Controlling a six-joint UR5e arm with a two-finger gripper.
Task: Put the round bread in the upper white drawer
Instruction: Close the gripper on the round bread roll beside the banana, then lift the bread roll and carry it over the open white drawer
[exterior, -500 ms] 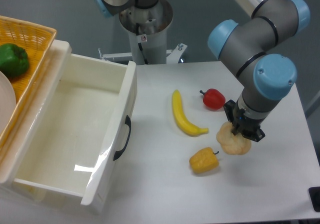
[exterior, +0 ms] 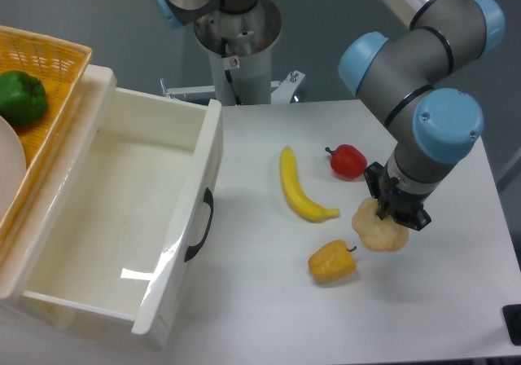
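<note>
Gripper (exterior: pixel 396 213) directly atop round bread (exterior: pixel 378 233), fingers down over its upper right; closed on it. Bread held above surface (exterior: pixel 260 300), near right edge, yellow pepper (exterior: pixel 331 261) just left. Banana (exterior: pixel 300 186), red pepper (exterior: pixel 348 160) nearby. Upper white drawer (exterior: pixel 114 218) open, far left.

We take this for a robotics lab. A grey-and-blue arm (exterior: pixel 423 80) reaches over a plain white table (exterior: pixel 260 300), and its bolted pedestal (exterior: pixel 238 47) stands just behind that table. On the table lies toy food: a banana (exterior: pixel 299 187), a red pepper (exterior: pixel 348 161), a yellow pepper (exterior: pixel 332 261).
</note>
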